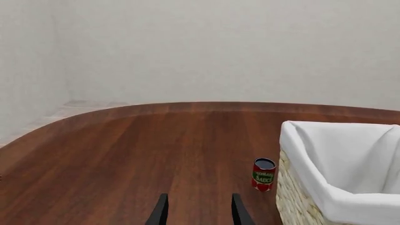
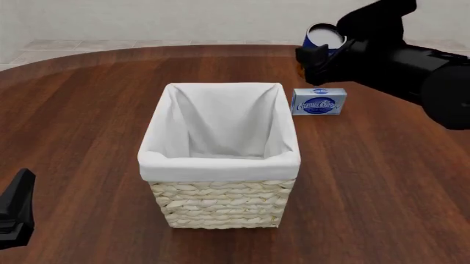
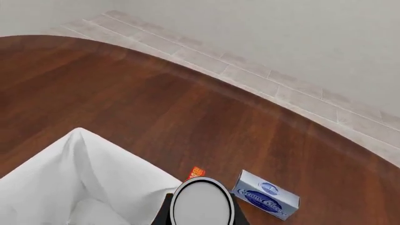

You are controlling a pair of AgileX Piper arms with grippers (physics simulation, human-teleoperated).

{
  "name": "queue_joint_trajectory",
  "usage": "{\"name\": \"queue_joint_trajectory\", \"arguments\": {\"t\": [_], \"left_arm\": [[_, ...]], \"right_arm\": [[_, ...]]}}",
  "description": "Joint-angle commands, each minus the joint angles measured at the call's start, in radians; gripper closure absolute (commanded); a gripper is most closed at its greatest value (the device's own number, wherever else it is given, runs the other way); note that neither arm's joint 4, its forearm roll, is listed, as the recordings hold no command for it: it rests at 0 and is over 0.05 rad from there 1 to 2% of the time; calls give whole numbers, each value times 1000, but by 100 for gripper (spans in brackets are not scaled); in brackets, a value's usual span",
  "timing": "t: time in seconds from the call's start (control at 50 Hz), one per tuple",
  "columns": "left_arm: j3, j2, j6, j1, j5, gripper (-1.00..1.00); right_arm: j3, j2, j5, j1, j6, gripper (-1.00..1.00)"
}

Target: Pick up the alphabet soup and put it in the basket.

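- The table lies well below your right gripper.
- The basket stands below it, nearer you and leftward.
- Your left gripper is spread, holding nothing.
- Your right gripper pinches the alphabet soup, raised above the cream cheese box.
- A tomato sauce can stands just ahead of your left gripper, beside the basket.

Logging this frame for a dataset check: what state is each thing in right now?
alphabet soup: lifted off the table, held in the right gripper.
basket: upright, nothing inside.
cream cheese box: lying on the table beside the basket.
tomato sauce can: upright by the basket.
left gripper: open, holding nothing.
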Motion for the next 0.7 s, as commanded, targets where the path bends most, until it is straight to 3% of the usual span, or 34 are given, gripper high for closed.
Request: {"name": "queue_joint_trajectory", "arguments": {"t": [0.02,0.28,0.7], "left_arm": [[0,0,1,0,1,-100],[0,0,4,-2,3,-100],[0,0,5,0,4,-100]], "right_arm": [[-34,12,26,26,10,100],[-51,17,42,63,-1,100],[-67,60,39,121,26,100]]}}
